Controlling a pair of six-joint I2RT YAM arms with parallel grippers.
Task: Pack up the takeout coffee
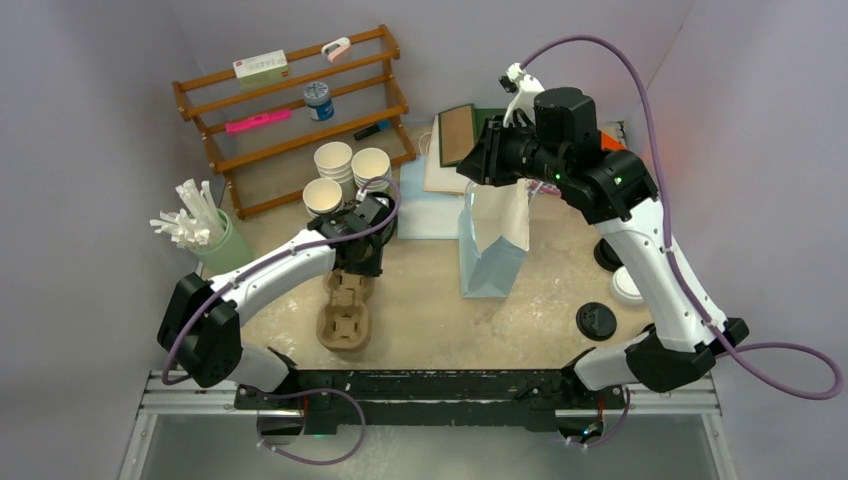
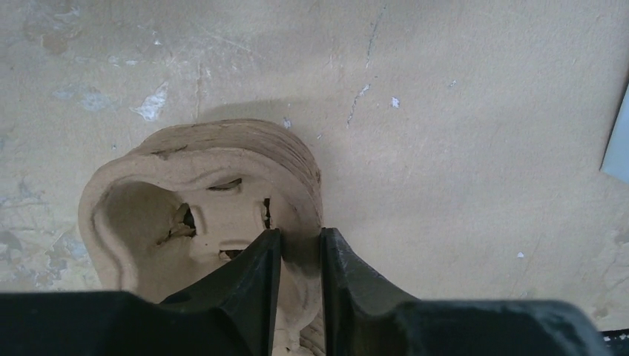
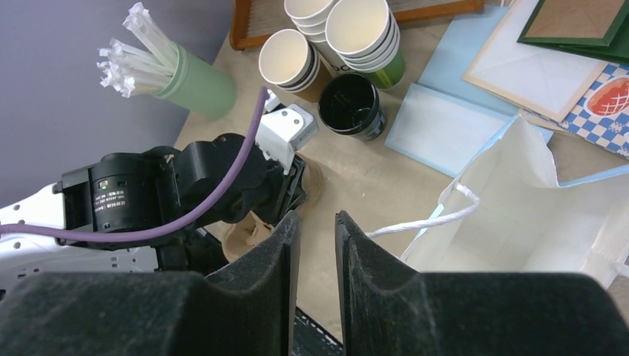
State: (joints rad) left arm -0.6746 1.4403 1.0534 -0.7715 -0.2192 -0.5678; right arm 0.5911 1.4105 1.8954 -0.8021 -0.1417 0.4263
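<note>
The left claw (image 2: 300,233) is pinching the pulp cup carrier (image 2: 200,200), probably to lift it. The right claw (image 3: 317,216), nearly closed, is hanging over the paper bag (image 3: 519,215), grip unclear.

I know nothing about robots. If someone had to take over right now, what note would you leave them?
Left gripper: closed on the carrier rim.
Right gripper: raised over the open bag, beside its handle; whether it grips is unclear.
Coffee: by the cup stacks, outside the bag, untouched.
Done: nothing packed yet.
Left: get the coffee into the bag.
</note>
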